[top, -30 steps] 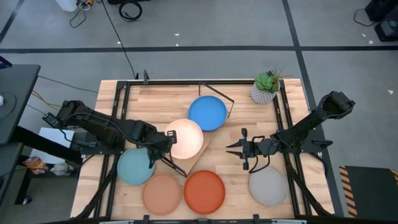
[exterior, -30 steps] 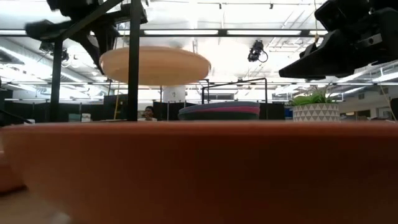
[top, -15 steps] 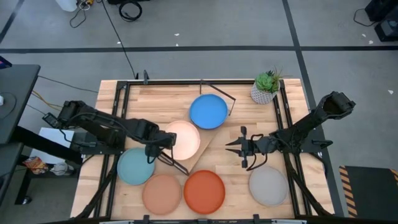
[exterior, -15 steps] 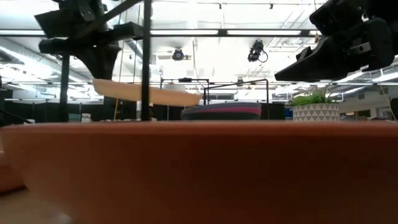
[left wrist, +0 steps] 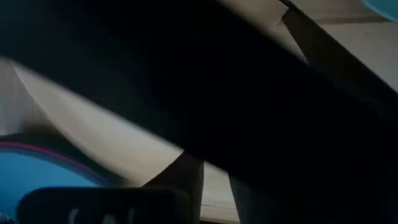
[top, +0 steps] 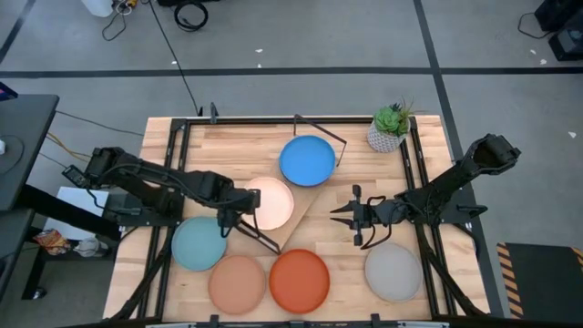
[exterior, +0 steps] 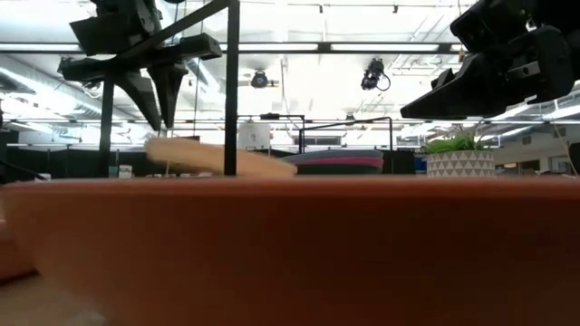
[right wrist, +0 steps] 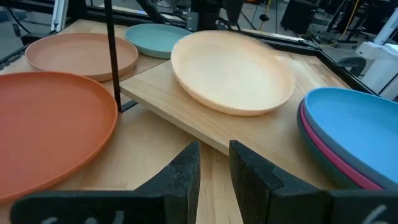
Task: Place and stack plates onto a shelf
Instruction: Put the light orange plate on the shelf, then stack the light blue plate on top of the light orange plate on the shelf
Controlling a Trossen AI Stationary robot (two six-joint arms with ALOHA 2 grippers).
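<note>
We judge the plates stiff, light and matte, shallow enough that only the thin rim offers a hold. The cream plate [top: 267,202] sits at the shelf's [top: 301,206] near-left end, tilted in the low view, with the left gripper [top: 239,204] at its left edge; whether its fingers pinch that rim we cannot tell. At the far end, blue [top: 307,161] tops pink [right wrist: 323,148] and dark green. On the table we count four: light blue [top: 199,244], peach [top: 237,283], orange [top: 298,280], grey [top: 393,271]. That makes eight visible. The right gripper [top: 343,217] waits right of the shelf, fingers spread.
</note>
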